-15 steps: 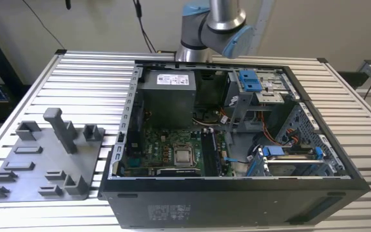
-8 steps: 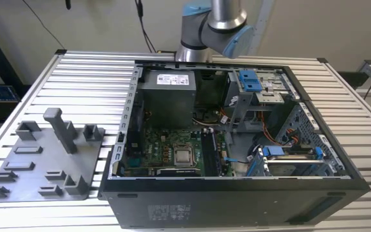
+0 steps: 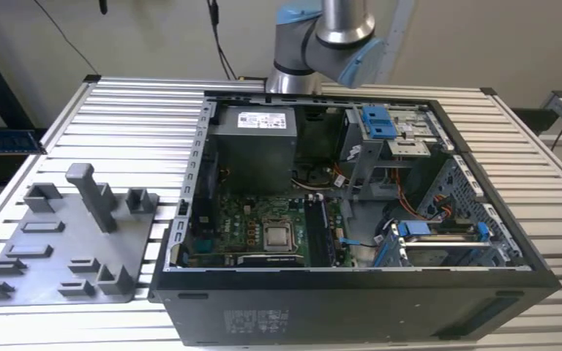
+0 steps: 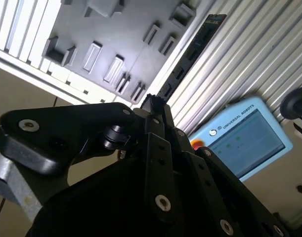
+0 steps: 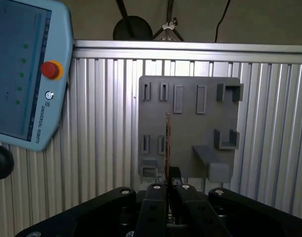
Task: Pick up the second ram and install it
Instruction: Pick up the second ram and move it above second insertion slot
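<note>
Gripper [image 5: 167, 183] clamps second ram [image 5: 167, 143], grey tray [image 5: 190, 106] beyond (pendant [image 5: 22, 74] nearby)

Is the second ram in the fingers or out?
In: the second ram juts from between the shut fingers in both wrist views.

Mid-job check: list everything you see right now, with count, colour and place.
computer case: one, black, open on top, on the table in the middle of the exterior view.
motherboard: one, green with a square silver chip, inside the case.
tray: one, grey with upright posts, on the table to the exterior view's left of the case.
table: one, silver, slatted.
teach pendant: one, light blue with a red button, by the slats in both wrist views.
second ram: one, dark, sticking out of the pincer, with the tray behind it.
arm: one, silver and light blue, behind the case.
pincer: one, black, shut on the second ram.
</note>
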Robot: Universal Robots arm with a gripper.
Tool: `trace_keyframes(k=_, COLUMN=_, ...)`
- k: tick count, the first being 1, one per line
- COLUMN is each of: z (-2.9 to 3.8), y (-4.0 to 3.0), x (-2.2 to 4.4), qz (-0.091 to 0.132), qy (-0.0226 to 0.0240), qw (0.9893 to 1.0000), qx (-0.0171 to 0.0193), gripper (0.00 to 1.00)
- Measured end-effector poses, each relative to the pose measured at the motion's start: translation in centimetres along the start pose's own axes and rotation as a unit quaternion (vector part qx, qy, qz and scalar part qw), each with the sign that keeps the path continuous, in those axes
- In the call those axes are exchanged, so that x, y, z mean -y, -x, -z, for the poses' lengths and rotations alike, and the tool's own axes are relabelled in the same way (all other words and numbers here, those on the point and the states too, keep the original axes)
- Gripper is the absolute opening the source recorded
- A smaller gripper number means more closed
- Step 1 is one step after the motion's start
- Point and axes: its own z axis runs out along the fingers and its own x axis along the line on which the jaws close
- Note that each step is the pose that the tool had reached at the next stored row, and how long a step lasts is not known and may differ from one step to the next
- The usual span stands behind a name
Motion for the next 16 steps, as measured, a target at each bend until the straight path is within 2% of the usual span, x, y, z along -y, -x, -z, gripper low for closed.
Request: trace_keyframes(k=16, z=-0.09, y=-0.05, x=3.42, qz=0.0, qy=0.0006, qw=1.0, qx=0.0, gripper=0.14)
